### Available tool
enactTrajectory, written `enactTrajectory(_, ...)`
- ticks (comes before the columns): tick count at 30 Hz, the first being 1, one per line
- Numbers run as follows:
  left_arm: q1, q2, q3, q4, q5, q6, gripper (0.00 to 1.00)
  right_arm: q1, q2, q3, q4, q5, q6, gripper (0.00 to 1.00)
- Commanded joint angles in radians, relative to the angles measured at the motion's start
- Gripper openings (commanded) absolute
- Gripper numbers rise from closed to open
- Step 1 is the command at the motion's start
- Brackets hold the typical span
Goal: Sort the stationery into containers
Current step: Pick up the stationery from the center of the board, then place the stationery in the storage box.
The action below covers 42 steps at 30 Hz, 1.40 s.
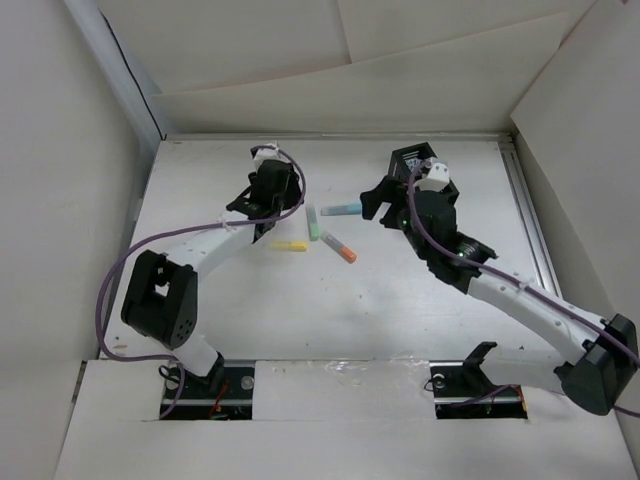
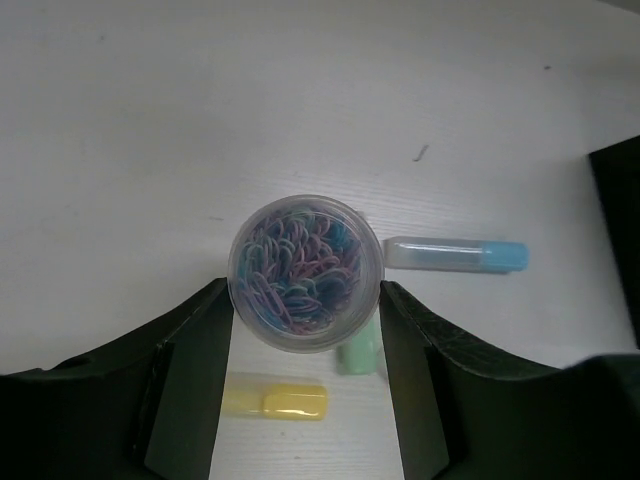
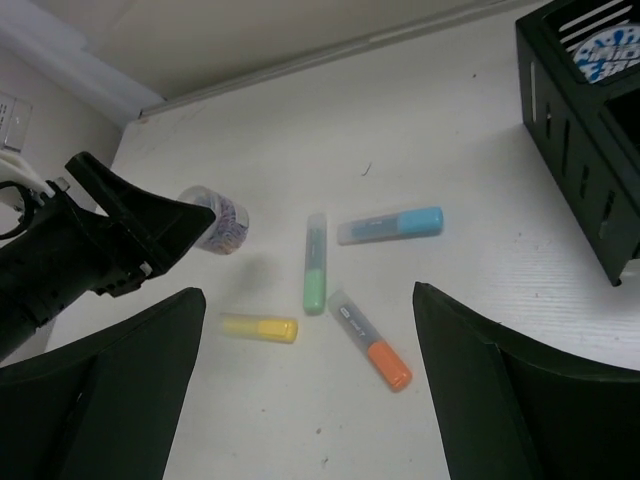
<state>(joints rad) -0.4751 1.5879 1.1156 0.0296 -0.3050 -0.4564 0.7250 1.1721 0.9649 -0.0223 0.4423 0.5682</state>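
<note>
One small jar of coloured clips (image 2: pixel 305 270) stands upright, clamped in the left gripper (image 2: pixel 305 300) above the green marker (image 3: pixel 315 270), while the black organizer (image 3: pixel 575 150) lies off to its right, nearer the wide-open right gripper (image 3: pixel 305 300).

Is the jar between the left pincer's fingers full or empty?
Full: the left wrist view shows the jar packed with pink and blue loops across its whole width.
</note>
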Motion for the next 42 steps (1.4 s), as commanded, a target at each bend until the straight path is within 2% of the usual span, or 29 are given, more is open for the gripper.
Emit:
enactTrajectory(1,-0.026,-0.048,0.102,0.018,0.119,-0.014,0.29,-0.034,-0.087,0.044,-0.034,0.093,0.001,0.92)
enactTrajectory(2,-0.048,-0.037,0.125,0.018,0.119,-0.014,0.29,-0.047,-0.106,0.054,-0.051,0.105,0.016,0.92)
enactTrajectory(4,-0.098,0.021,0.266,-0.008,0.128,-0.005,0.29,-0.085,-0.161,0.075,-0.085,0.116,0.03,0.93)
enactTrajectory(5,-0.117,0.047,0.266,-0.008,0.129,-0.005,0.29,-0.096,-0.179,0.075,-0.085,0.116,0.03,0.93)
enactTrajectory(7,-0.151,0.105,0.404,-0.042,0.148,0.016,0.29,-0.114,-0.222,0.086,-0.111,0.116,0.041,0.96)
enactTrajectory(12,-0.227,0.311,0.68,-0.076,0.239,0.025,0.28,-0.147,-0.27,0.097,-0.163,0.116,0.05,0.96)
enactTrajectory(13,-0.227,0.342,0.776,-0.097,0.253,0.025,0.28,-0.156,-0.282,0.106,-0.174,0.116,0.05,0.96)
enactTrajectory(17,-0.237,0.483,0.965,-0.106,0.329,0.012,0.28,-0.179,-0.342,0.106,-0.199,0.13,0.073,0.96)
enactTrajectory(20,-0.237,0.566,1.053,-0.059,0.383,-0.014,0.28,-0.197,-0.365,0.106,-0.209,0.104,0.073,0.96)
enactTrajectory(28,-0.246,0.681,1.101,0.122,0.383,-0.062,0.28,-0.208,-0.374,0.106,-0.22,0.067,0.073,0.96)
enactTrajectory(34,-0.275,0.79,1.24,0.121,0.347,-0.021,0.29,-0.219,-0.384,0.097,-0.22,0.058,0.064,0.96)
enactTrajectory(42,-0.284,0.84,1.268,0.17,0.273,0.033,0.3,-0.228,-0.393,0.087,-0.211,0.016,0.064,0.96)
